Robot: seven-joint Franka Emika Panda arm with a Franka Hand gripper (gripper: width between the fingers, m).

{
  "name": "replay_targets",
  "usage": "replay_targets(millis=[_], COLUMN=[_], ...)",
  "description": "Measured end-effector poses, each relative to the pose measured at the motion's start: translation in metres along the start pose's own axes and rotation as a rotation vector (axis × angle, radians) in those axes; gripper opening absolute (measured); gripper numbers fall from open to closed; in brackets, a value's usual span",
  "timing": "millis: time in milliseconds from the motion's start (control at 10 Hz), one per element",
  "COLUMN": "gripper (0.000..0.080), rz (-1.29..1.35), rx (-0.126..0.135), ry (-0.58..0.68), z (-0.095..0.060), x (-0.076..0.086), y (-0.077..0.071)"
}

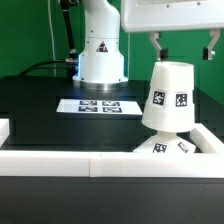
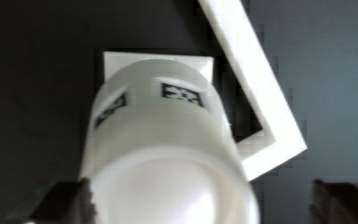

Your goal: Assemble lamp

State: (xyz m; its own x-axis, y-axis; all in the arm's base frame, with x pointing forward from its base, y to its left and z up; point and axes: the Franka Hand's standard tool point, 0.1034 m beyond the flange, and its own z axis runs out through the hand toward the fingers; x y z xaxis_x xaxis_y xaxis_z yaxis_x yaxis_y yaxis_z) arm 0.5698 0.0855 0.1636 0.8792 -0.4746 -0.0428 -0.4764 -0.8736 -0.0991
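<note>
Exterior view: lamp shade (image 1: 167, 97) stands narrow end up, slightly tilted, on the base block (image 1: 166, 146), at the worktop's near edge toward the exterior view's right.
Base block: sits against the white rail (image 1: 100, 166) along that near edge; tags face the camera.
Gripper (image 1: 183, 49): above the shade, fingers spread, released, holding nothing; not touching the shade top.
Marker board (image 1: 98, 105): flat on the black worktop (image 1: 40, 100), mid-table, before the robot pedestal (image 1: 101, 45).
Wrist view: shade (image 2: 158, 140) fills the frame, tags visible on its side; base (image 2: 158, 62) shows beyond it; rail (image 2: 247, 80) beside it.
Bulb: not visible.
</note>
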Motion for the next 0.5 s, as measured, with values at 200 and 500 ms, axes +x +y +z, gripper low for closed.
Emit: replay_targets(millis=[200,500], gripper=[0.0693,0.0698], rz=[-0.002,-0.046], rx=[-0.103,-0.146], ry=[-0.040,-0.044], z=[-0.006,0.005], x=[-0.012,-0.026], y=[0.005,-0.007])
